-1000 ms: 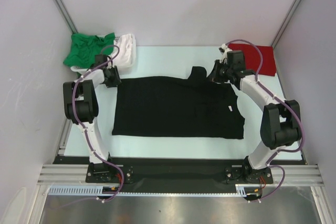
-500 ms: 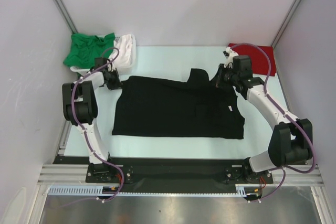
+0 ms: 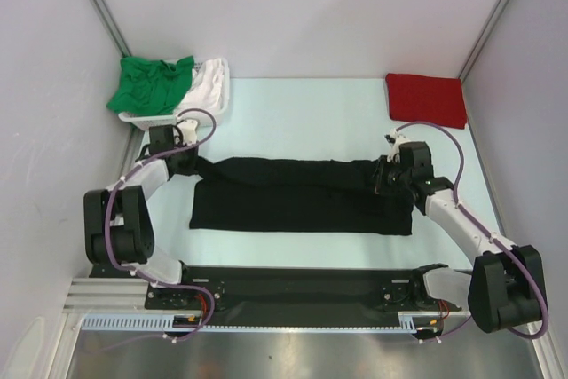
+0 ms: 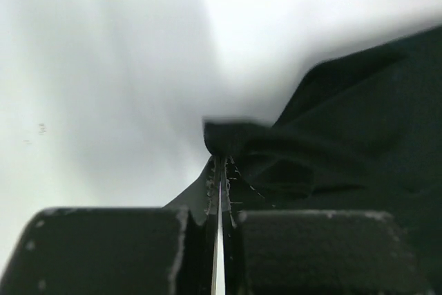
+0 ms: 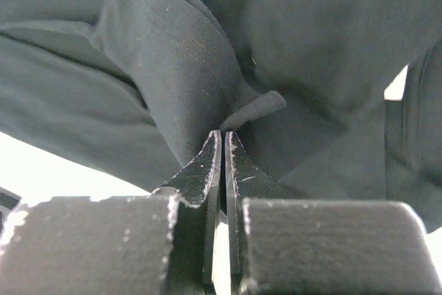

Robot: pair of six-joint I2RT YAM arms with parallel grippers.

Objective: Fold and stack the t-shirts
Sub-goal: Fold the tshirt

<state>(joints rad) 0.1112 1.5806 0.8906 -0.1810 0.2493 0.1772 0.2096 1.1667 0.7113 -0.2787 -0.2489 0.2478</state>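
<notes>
The black t-shirt lies across the middle of the table, its far edge lifted and drawn over its near half into a long band. My left gripper is shut on the shirt's left far corner; the left wrist view shows the jaws pinching a bunch of black cloth. At the right end my right gripper is shut on the other corner, and in the right wrist view black fabric hangs from between the closed tips. A folded red t-shirt sits at the back right.
A white basket at the back left holds a crumpled green t-shirt and a white t-shirt. Grey walls close in the table on the left, back and right. The arm bases sit on the black rail at the near edge.
The left gripper shut on the shirt's left corner. Both grippers then moved toward the near edge, pulling the black shirt's far edge over itself; the red shirt is now uncovered by the right arm.
</notes>
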